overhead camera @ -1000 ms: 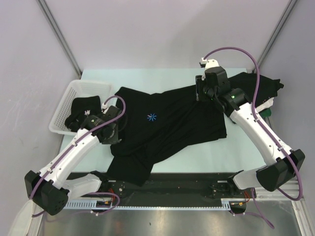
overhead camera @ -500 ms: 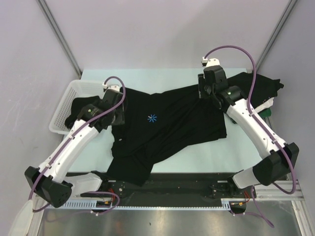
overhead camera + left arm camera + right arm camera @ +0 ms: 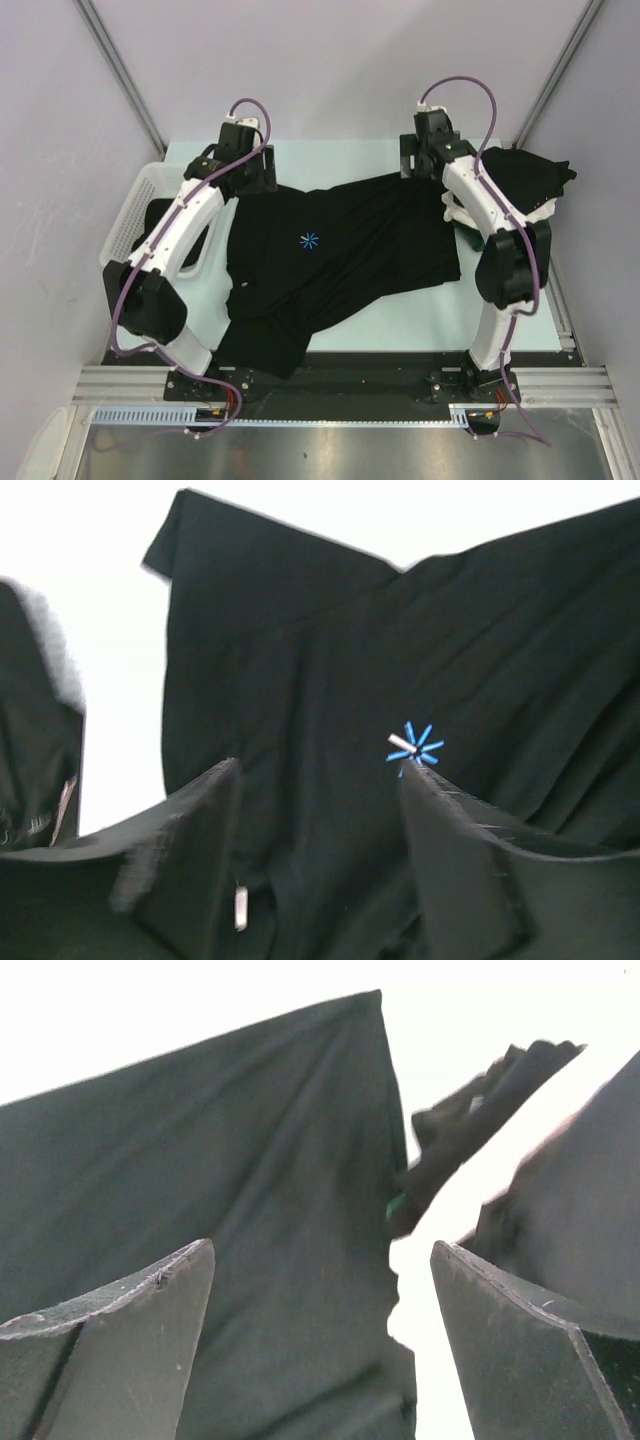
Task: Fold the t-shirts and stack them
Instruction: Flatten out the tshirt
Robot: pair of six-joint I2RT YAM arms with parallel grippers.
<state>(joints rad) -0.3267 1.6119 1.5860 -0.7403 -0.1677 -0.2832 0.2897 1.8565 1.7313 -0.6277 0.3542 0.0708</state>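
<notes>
A black t-shirt (image 3: pixel 340 250) with a small blue starburst mark (image 3: pixel 309 239) lies spread across the table, its near left part bunched and hanging over the front edge. My left gripper (image 3: pixel 262 174) hovers open above the shirt's far left corner. In the left wrist view the starburst (image 3: pixel 415 748) shows just past the open left gripper (image 3: pixel 320 780), nothing between the fingers. My right gripper (image 3: pixel 408 166) is open over the shirt's far right corner. The right wrist view shows the right gripper (image 3: pixel 320 1260) wide apart above the shirt's edge (image 3: pixel 250 1160). More black t-shirts (image 3: pixel 525 175) are piled at the far right.
A white mesh basket (image 3: pixel 125 235) stands at the table's left edge with dark cloth (image 3: pixel 197 240) in it, partly hidden by my left arm. White and green cloth (image 3: pixel 458 218) peeks out under the right pile. Metal frame posts rise at both back corners.
Both grippers have opened and let go of the shirt. The left arm swung from the shirt's near left side up to its far left corner; the right gripper pulled back a little toward the far edge.
</notes>
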